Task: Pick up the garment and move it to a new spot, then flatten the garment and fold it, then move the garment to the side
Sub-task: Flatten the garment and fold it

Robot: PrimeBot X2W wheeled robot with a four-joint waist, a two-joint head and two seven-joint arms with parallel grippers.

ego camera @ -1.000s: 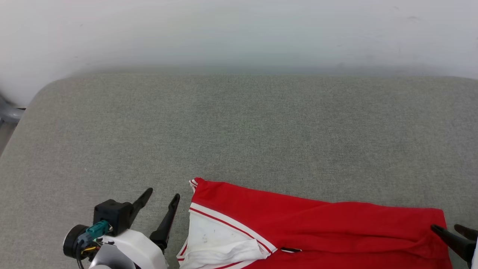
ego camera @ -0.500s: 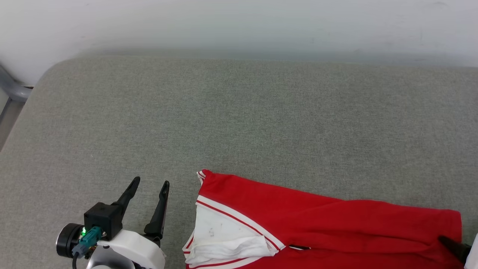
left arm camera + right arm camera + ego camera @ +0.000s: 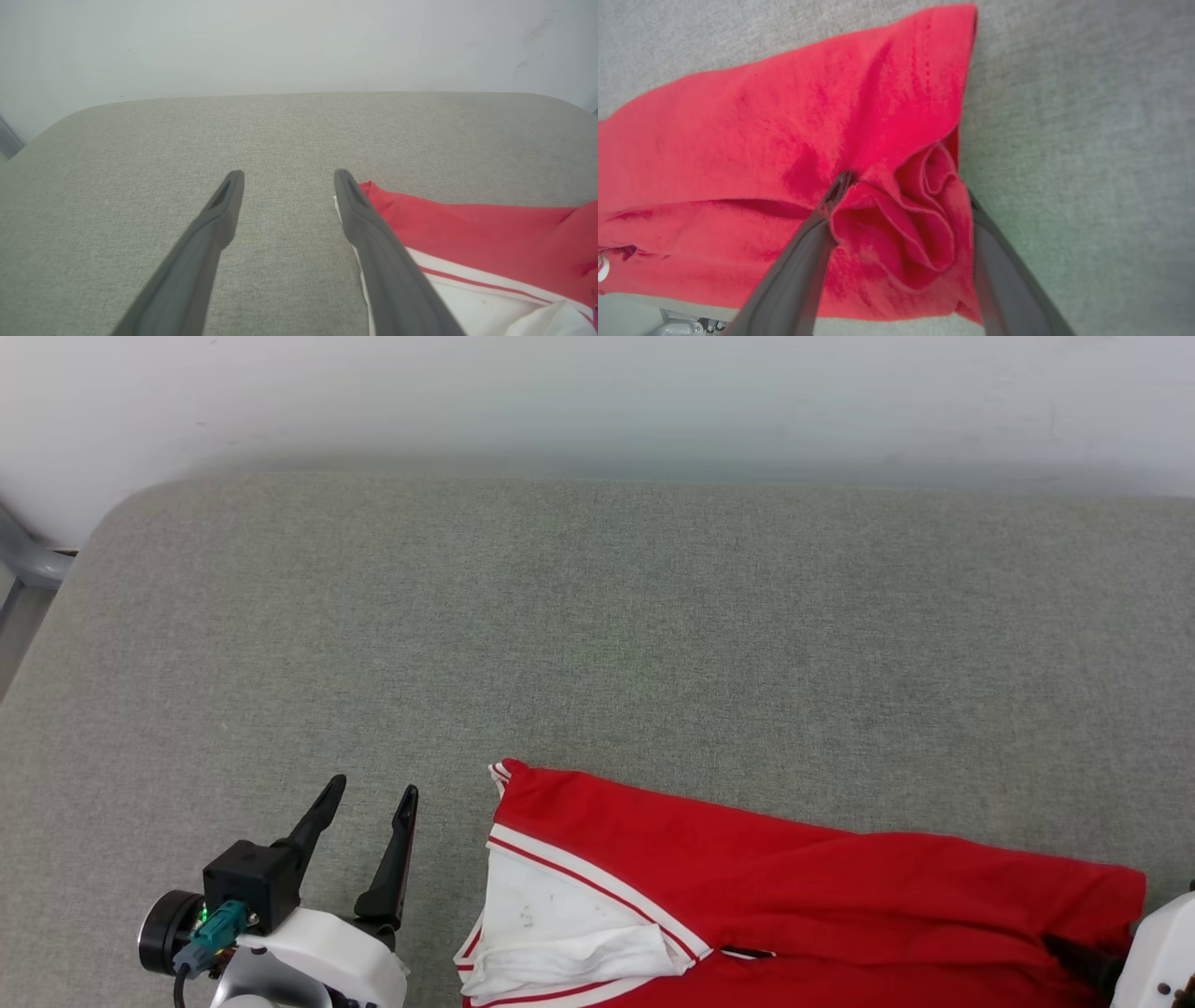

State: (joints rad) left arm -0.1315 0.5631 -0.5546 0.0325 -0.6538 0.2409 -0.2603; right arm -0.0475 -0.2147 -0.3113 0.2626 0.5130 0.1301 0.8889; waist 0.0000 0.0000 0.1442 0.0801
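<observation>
Grey fabric-covered surface [image 3: 597, 616] seen from above, with a pale wall behind. At lower left, the left gripper [image 3: 370, 793] hangs over bare fabric, its two dark fingers spread apart with nothing between them, just beside the garment [image 3: 766, 877]. The garment, a red shirt, lies flat along the near edge from centre to right, its white section [image 3: 560, 924] with striped trim at the left end. At lower right, the right gripper [image 3: 906, 191] meets the shirt's right end, its fingers spread wide and straddling a bunched fold of red cloth
</observation>
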